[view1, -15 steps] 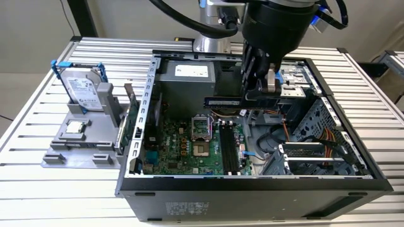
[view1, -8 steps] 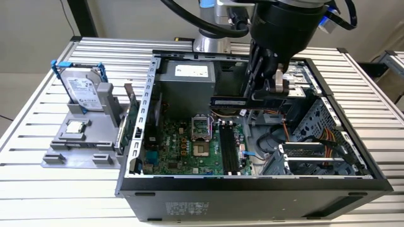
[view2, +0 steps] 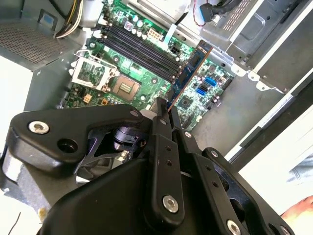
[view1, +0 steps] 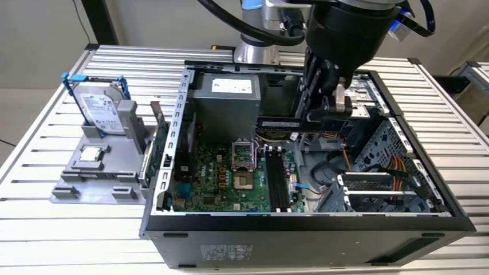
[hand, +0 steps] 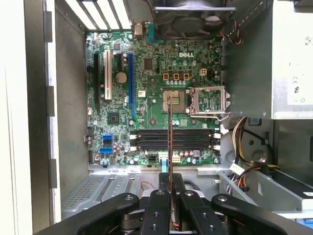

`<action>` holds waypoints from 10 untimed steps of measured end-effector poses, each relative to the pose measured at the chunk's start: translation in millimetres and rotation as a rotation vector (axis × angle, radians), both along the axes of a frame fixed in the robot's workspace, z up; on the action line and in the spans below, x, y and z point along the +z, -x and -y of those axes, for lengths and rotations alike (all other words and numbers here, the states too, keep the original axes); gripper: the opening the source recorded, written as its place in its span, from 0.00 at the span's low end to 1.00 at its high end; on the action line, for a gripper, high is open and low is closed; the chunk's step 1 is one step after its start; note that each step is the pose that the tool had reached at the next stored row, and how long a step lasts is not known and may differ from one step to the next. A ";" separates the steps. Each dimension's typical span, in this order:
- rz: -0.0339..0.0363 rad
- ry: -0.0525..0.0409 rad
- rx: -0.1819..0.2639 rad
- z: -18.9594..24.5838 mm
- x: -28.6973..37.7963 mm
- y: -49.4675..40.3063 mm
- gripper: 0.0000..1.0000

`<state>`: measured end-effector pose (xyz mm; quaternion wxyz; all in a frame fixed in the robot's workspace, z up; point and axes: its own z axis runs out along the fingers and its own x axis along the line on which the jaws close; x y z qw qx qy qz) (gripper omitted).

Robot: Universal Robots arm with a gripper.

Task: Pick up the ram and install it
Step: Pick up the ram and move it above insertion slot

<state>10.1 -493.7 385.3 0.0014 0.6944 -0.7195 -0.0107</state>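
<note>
1. In the exterior view: an open computer case (view1: 306, 243) lying on a slatted metal table (view1: 68, 229). Arm reaching down into it, gripper (view1: 315, 119) clamped on the ram (view1: 279, 122). Ram held level in the air in the case's far part, just to the right of the grey power supply (view1: 225, 94) and above the green motherboard (view1: 217, 177). Not seated in the black memory slots (view1: 279, 183), lying nearer the camera. On the exterior view's left, outside the case, a grey fixture (view1: 95, 183) with a hard drive (view1: 99, 106) standing upright, a square processor chip (view1: 91, 153) lying flat and a green card (view1: 157, 137) on edge beside the case wall.
2. In the first wrist view: gripper (hand: 171, 178) closed narrow, fingers pressed on both faces of the ram (hand: 169, 132) with no gap. Ram seen edge-on as a thin dark line over the motherboard (hand: 146, 73), crossing the memory slots (hand: 195, 138) and ending by the processor socket (hand: 178, 98). Fan (hand: 188, 19) at the board's far end. Height of the stick above the board hard to judge here.
3. In the second wrist view: gripper (view2: 164, 110) shut tight on one end of the ram (view2: 188, 73). Blue-green stick slanting away from the fingertips, running past the end of the memory slots (view2: 142, 49), with the processor socket (view2: 124, 88) on the slots' other side.
</note>
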 end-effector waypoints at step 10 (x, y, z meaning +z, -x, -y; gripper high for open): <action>0.0000 -0.0001 0.000 -0.1 -0.2 -1.4 0.00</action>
